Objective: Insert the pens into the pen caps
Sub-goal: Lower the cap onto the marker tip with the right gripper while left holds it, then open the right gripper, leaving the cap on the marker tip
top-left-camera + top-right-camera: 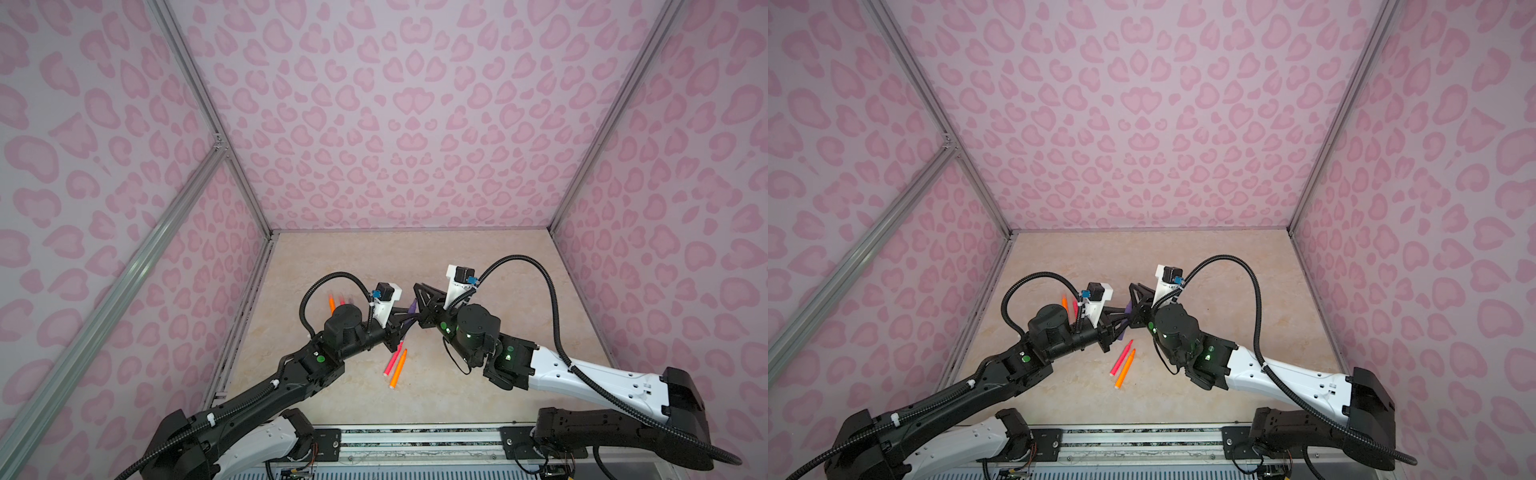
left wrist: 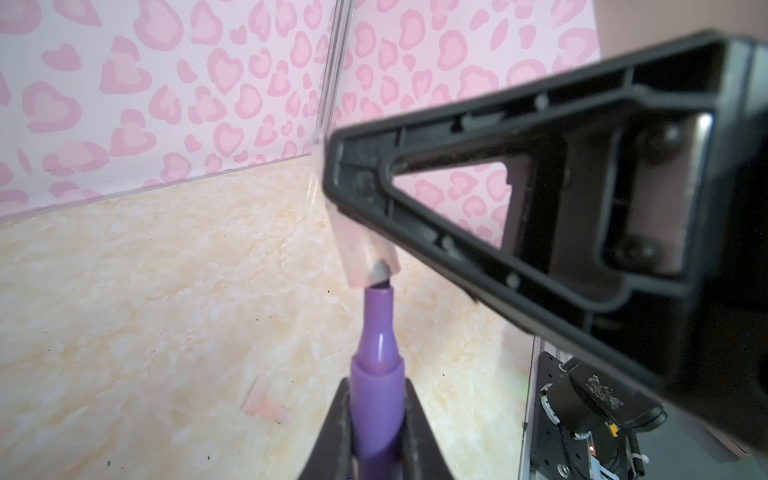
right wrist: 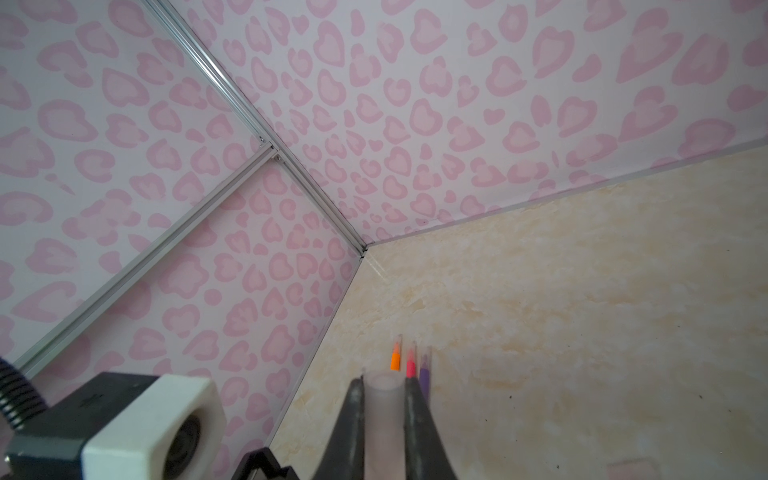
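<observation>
My left gripper (image 2: 376,386) is shut on a purple pen (image 2: 378,357) whose tip points away from the jaws. The tip sits at the mouth of a translucent pen cap (image 2: 365,249), and my right gripper (image 3: 383,380) is shut on that cap (image 3: 383,399). In both top views the two grippers meet at mid-table, left (image 1: 406,312) and right (image 1: 415,289), with the purple pen (image 1: 1128,309) between them. A pink pen (image 1: 395,358) and an orange pen (image 1: 398,369) lie side by side in front of them.
Orange (image 3: 396,357), pink (image 3: 410,363) and purple (image 3: 424,370) pens lie in a row at the back left, near the left wall. Loose caps (image 2: 266,401) rest on the beige table (image 1: 498,270). Patterned walls close three sides.
</observation>
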{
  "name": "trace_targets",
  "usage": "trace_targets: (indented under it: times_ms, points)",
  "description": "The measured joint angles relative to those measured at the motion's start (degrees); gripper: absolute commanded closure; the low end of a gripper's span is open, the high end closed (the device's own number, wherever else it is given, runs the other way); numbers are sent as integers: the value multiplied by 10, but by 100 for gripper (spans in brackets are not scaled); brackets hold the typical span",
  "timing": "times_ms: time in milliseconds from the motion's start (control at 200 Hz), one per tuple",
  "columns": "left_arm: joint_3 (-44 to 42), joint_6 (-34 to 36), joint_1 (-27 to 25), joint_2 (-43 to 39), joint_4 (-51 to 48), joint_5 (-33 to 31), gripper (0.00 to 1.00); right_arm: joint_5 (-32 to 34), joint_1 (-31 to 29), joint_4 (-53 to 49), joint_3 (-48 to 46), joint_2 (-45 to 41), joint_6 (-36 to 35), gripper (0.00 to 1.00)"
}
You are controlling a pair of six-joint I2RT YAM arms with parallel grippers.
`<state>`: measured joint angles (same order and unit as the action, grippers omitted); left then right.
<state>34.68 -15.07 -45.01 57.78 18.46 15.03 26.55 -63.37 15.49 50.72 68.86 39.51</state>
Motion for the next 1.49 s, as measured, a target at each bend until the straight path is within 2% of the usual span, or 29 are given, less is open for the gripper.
trace_targets:
  times_ms: [320,665,1185,1495]
  points:
    - [-3,-3,-1,0,1,-1,97,2,-12,6,-12,-4,4,95]
    - [-31,-14,-1,-24,9,10,97,-7,-28,74,-61,-10,7,95]
    - [-62,-28,-1,-66,31,54,97,-75,-34,201,-152,-53,-27,83]
    - [-62,-28,0,-66,69,60,97,-101,-34,202,-158,-54,-31,57]
